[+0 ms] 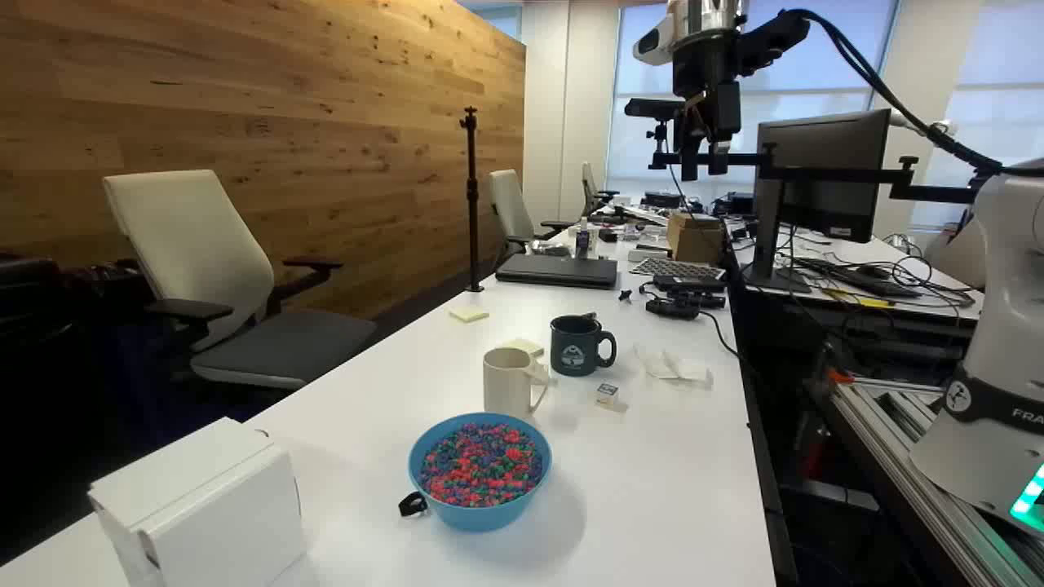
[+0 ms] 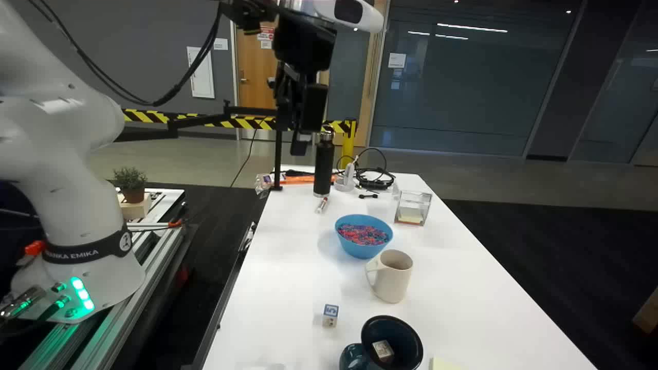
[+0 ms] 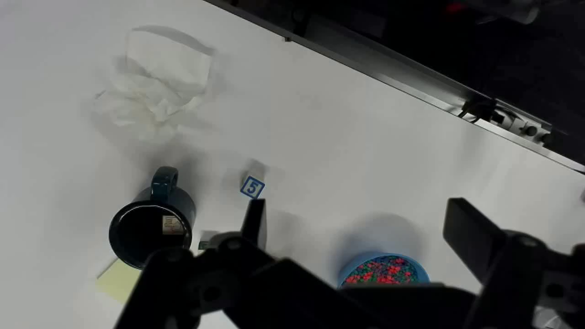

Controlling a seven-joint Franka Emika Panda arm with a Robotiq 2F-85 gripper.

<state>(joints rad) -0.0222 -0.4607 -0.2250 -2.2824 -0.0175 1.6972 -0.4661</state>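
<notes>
Number-5 toy block (image 3: 252, 186) lies well below the Robotiq gripper (image 3: 355, 220), off to one side, not centred between its jaws, which stand wide, holding nothing.

Inner block (image 2: 383, 351): in outer mug (image 1: 573, 350)
Middle mug (image 2: 393, 282): between outer mug and bowl (image 2: 360, 251)
Loose block (image 2: 330, 315): on counter (image 2: 288, 288)

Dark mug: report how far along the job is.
Looks done: a block sits inside the dark mug. In hand: nothing; the gripper hangs open above the table. Left to do, perhaps: the 5 block, on the table outside the mug.
</notes>
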